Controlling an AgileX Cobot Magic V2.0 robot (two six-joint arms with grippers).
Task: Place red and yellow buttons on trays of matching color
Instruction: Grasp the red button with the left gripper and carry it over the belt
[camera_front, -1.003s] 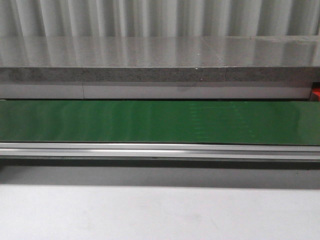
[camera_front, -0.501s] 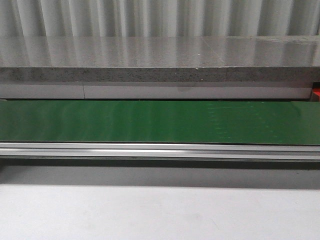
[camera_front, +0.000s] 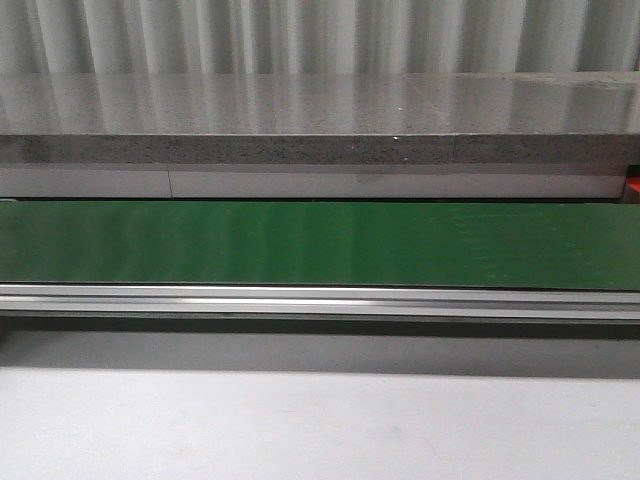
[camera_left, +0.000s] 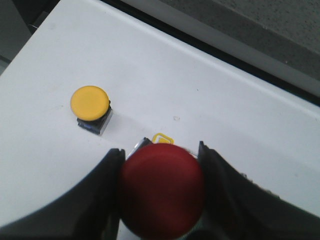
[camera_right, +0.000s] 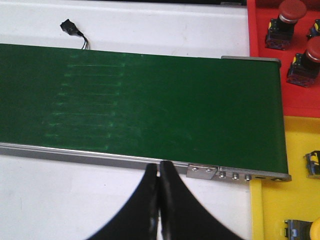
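In the left wrist view my left gripper (camera_left: 160, 150) is shut on a red button (camera_left: 161, 192); its domed cap fills the gap between the two black fingers, well above the white table. A yellow button (camera_left: 90, 103) on a dark base stands on the table beside it, apart from the fingers. In the right wrist view my right gripper (camera_right: 159, 167) is shut and empty, over the near rail of the green belt (camera_right: 140, 105). The red tray (camera_right: 256, 30) holds two red buttons (camera_right: 286, 22). The yellow tray (camera_right: 295, 150) beside it shows button parts at its edge. Neither gripper appears in the front view.
The green conveyor belt (camera_front: 320, 245) runs across the front view with an aluminium rail (camera_front: 320, 298) along its near side and a grey stone ledge (camera_front: 320, 120) behind. A small black connector with wires (camera_right: 70, 27) lies beyond the belt. White table (camera_left: 210, 100) surrounds the buttons.
In the front view only faint streaks on the belt have drifted to the right and faded. Nothing else there has moved.
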